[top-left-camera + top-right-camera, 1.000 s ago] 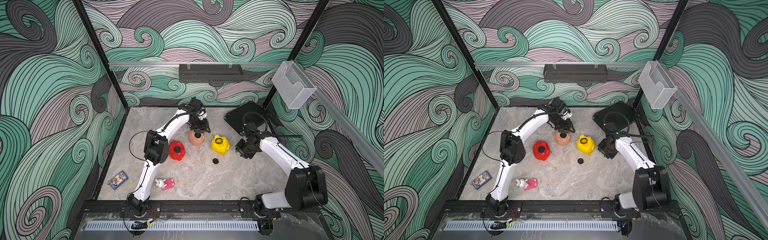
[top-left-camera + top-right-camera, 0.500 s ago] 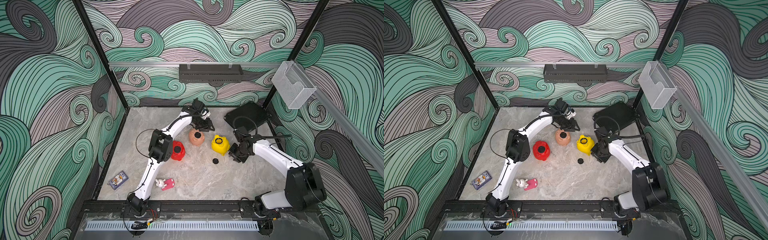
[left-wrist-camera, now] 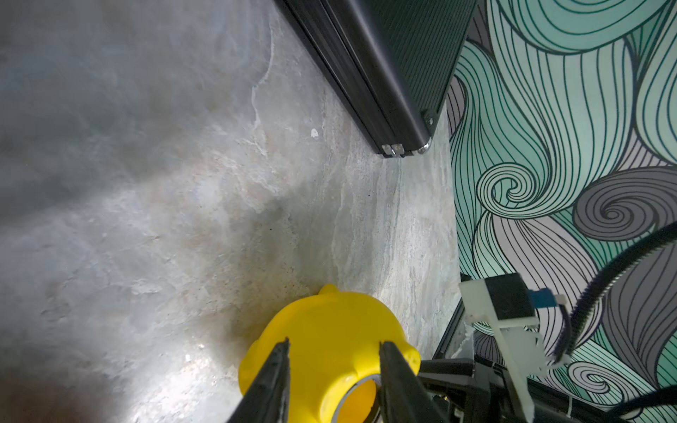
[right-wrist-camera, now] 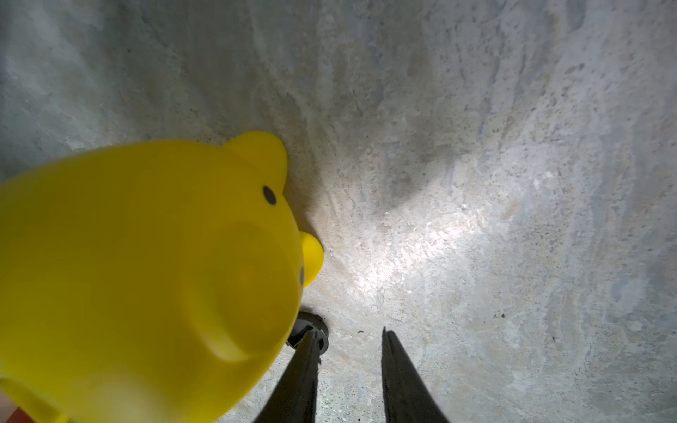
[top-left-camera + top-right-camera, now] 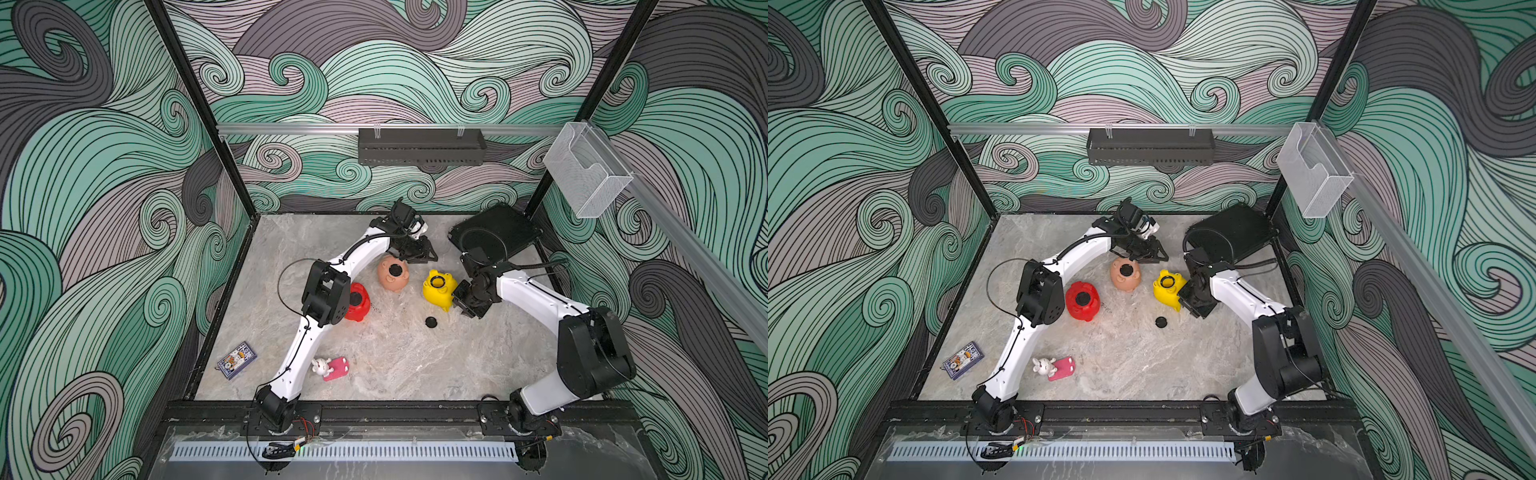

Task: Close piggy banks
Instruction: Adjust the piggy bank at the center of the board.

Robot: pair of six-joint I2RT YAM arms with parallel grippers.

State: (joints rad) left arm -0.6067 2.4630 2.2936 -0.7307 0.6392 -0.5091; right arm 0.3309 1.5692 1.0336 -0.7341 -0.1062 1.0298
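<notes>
Three piggy banks lie belly-up mid-table: red (image 5: 356, 301), peach-pink (image 5: 392, 272) and yellow (image 5: 438, 289). The red and peach ones show a dark disc in the belly hole. The yellow one's hole is a dark ring with yellow inside. A loose black plug (image 5: 431, 322) lies on the table in front of the yellow pig (image 4: 146, 274). My left gripper (image 5: 424, 254) hovers behind the peach and yellow pigs, jaws narrowly apart and empty; the yellow pig (image 3: 329, 329) shows beyond its tips (image 3: 333, 348). My right gripper (image 5: 462, 302) sits right beside the yellow pig, narrowly open and empty (image 4: 348, 333), with the plug (image 4: 307, 331) by one fingertip.
A black case (image 5: 496, 237) lies at the back right corner. A white bunny toy with a pink piece (image 5: 330, 368) and a card pack (image 5: 237, 359) lie at the front left. A clear bin (image 5: 586, 178) hangs on the right rail, a black tray (image 5: 419, 145) on the back wall.
The right gripper has slid left up to the yellow pig. The left gripper has moved right, off the peach pig toward the yellow one. Both jaws have narrowed a little.
</notes>
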